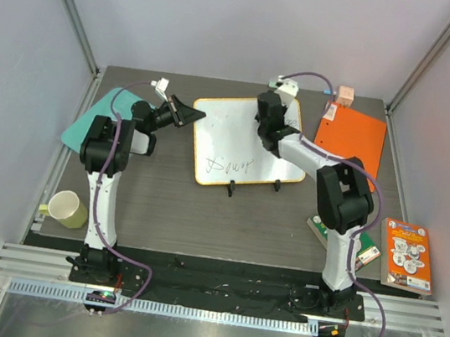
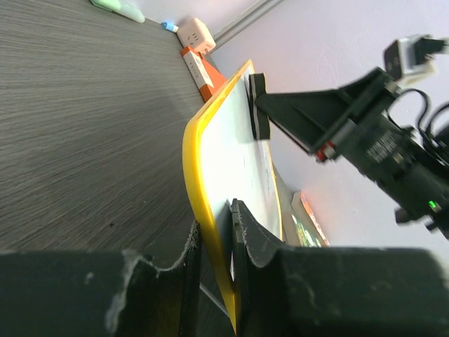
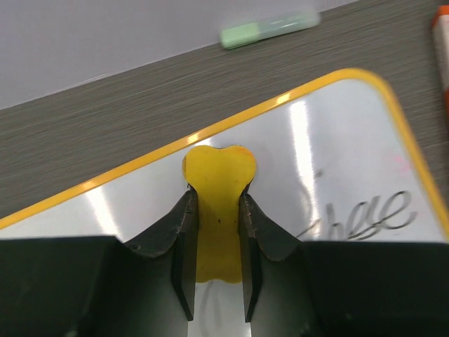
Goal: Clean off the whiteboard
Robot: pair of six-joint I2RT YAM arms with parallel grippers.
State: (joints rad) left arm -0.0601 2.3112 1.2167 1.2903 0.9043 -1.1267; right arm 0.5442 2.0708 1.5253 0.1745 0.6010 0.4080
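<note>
The whiteboard (image 1: 246, 142) is tilted up mid-table, white with an orange-yellow rim, black scribbles (image 1: 232, 167) near its front edge. My left gripper (image 1: 198, 115) is shut on its far left corner; in the left wrist view the rim (image 2: 198, 175) runs between the jaws of the left gripper (image 2: 217, 239). My right gripper (image 1: 267, 135) is shut on a yellow eraser (image 3: 219, 189) and holds it on the board's surface (image 3: 337, 140) near the far edge. Scribbles (image 3: 365, 214) show to its right. The right gripper (image 2: 261, 105) also shows against the board in the left wrist view.
An orange folder (image 1: 350, 136) lies right of the board and a teal sheet (image 1: 97, 120) left of it. A yellow-green mug (image 1: 66, 209) stands front left, a book (image 1: 406, 255) front right. A green marker (image 3: 270, 29) and a white plug (image 1: 345, 93) lie at the back.
</note>
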